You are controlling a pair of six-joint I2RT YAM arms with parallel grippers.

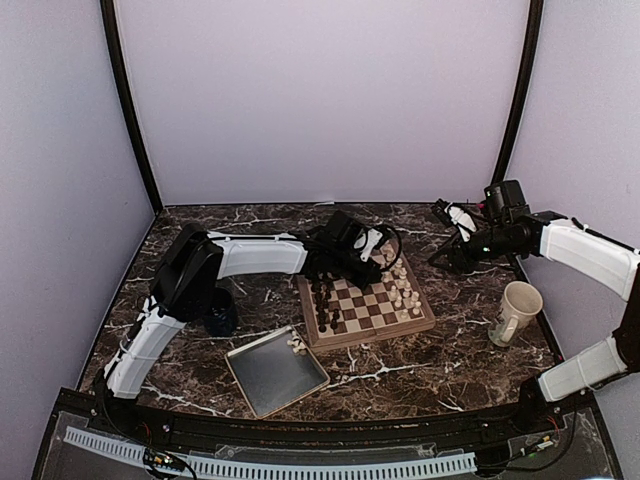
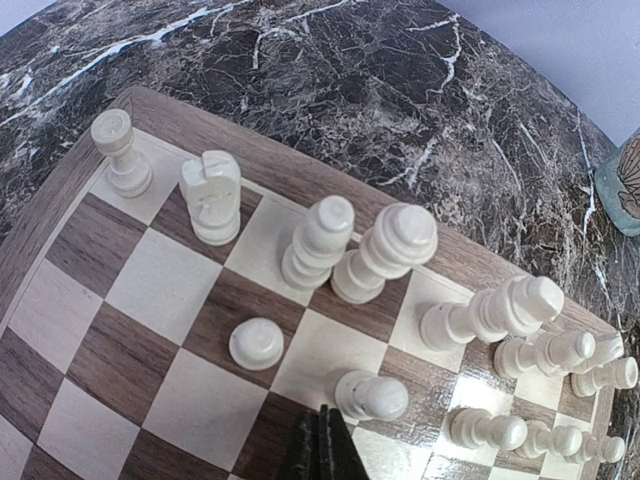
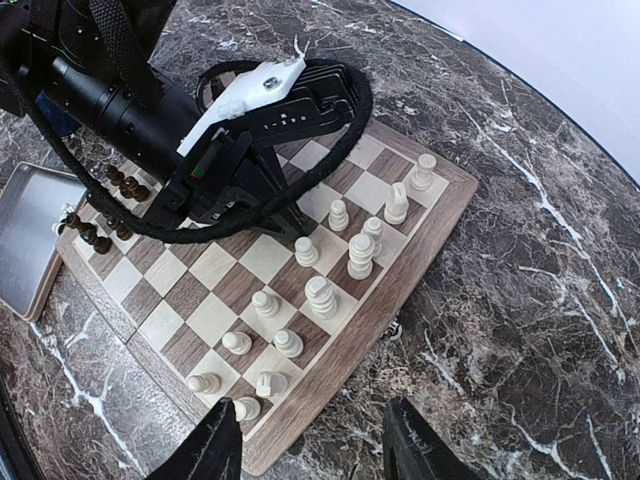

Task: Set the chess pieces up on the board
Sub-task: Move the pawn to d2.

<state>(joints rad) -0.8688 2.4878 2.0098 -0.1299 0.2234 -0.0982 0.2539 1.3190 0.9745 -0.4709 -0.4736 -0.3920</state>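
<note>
The wooden board (image 1: 372,322) lies mid-table. Cream-white chess pieces (image 1: 405,292) stand in two rows along its right side, and dark pieces (image 1: 322,305) stand on its left. My left gripper (image 1: 385,270) hangs low over the white side, shut and empty. In the left wrist view its tips (image 2: 325,450) are just beside a white pawn (image 2: 372,395), with another pawn (image 2: 256,343), a rook (image 2: 122,150) and a knight (image 2: 212,195) beyond. My right gripper (image 1: 442,235) is open and empty, above the table off the board's right edge (image 3: 400,275). A few white pieces (image 1: 296,345) lie in the tray.
A grey metal tray (image 1: 270,378) sits in front of the board's left corner. A dark blue cup (image 1: 220,315) stands left of the board, under the left arm. A cream mug (image 1: 518,312) stands at the right.
</note>
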